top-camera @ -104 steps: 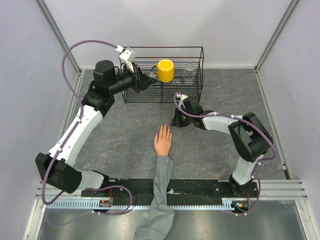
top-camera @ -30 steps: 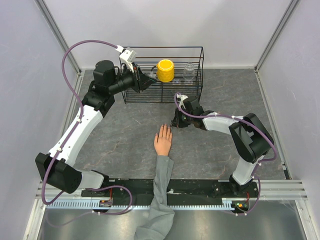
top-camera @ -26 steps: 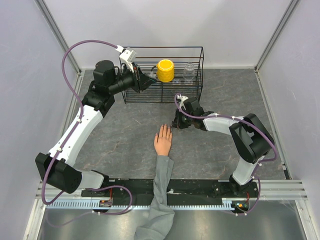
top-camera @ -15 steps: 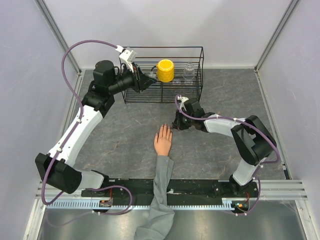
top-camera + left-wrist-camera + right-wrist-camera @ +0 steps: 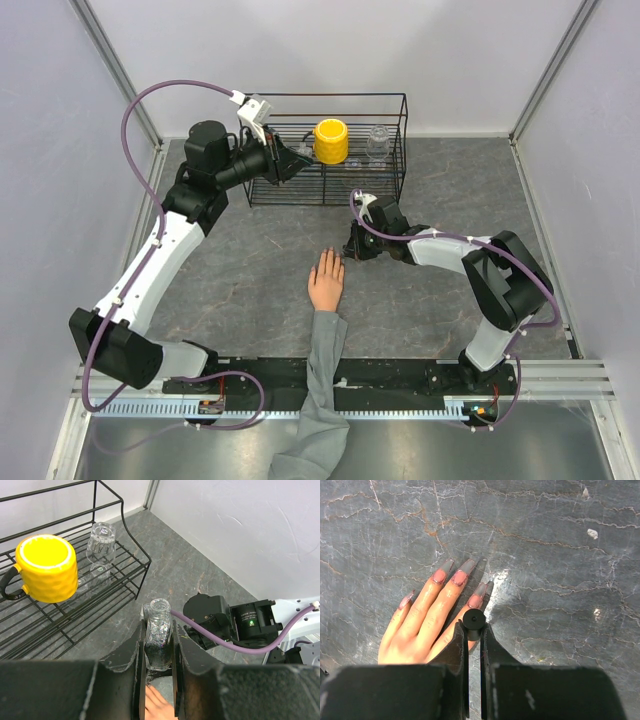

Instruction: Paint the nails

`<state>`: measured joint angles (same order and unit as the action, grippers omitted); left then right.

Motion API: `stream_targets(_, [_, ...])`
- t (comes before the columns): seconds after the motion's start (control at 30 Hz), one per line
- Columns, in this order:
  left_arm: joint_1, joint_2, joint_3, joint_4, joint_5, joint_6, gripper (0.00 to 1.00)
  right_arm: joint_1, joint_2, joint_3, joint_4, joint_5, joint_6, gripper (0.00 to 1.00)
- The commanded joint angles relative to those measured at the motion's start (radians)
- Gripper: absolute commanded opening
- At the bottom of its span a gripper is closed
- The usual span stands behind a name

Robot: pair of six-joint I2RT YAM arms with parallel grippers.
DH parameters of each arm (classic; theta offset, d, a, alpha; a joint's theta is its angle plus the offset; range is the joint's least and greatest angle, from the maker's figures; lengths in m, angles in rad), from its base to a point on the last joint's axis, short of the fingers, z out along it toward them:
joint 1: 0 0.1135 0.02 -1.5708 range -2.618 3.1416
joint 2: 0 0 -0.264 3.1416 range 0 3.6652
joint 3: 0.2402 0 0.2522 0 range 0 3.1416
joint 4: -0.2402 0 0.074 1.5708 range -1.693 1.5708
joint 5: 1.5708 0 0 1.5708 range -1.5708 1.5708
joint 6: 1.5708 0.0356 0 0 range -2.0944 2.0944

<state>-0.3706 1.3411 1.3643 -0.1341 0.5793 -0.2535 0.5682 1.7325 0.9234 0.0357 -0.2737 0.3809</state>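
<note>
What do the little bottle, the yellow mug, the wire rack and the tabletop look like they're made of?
The bottle: probably clear glass, see-through with bright glints.
The yellow mug: glossy ceramic or plastic, with a dimpled surface and a black handle.
The rack: thin metal wire, black coated.
The tabletop: dark grey stone look with pale veins, slightly shiny, possibly laminate.

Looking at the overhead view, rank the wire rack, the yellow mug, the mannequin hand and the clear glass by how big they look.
Largest to smallest:
1. wire rack
2. mannequin hand, sleeve not counted
3. yellow mug, not far behind the hand
4. clear glass
</note>
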Motion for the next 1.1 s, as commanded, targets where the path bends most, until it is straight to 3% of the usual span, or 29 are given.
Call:
stream_targets(0.0, [0.006,-0.04,0.016,-0.001,0.013,-0.013,0.02,0.009,-0.024,0.017,0.018,-0.016,0.006,0.0])
stream_targets(0.3, [0.002,-0.042,0.019,0.028,0.013,-0.023,0.02,-0.001,-0.112,0.135,-0.16,0.174,-0.037,0.0])
stream_targets(0.63, [0.001,-0.098,-0.03,0.079,0.008,-0.059,0.02,-0.044,-0.255,0.495,-0.402,0.255,-0.073,0.0])
stream_targets(0.9, [-0.105,-0.259,-0.402,0.232,0.056,-0.001,0.02,-0.096,-0.428,0.47,-0.514,0.13,-0.112,0.0])
stream_targets(1.07, [-0.157,-0.296,-0.525,0.29,0.181,0.029,0.02,-0.094,-0.551,0.382,-0.537,-0.128,-0.181,0.0])
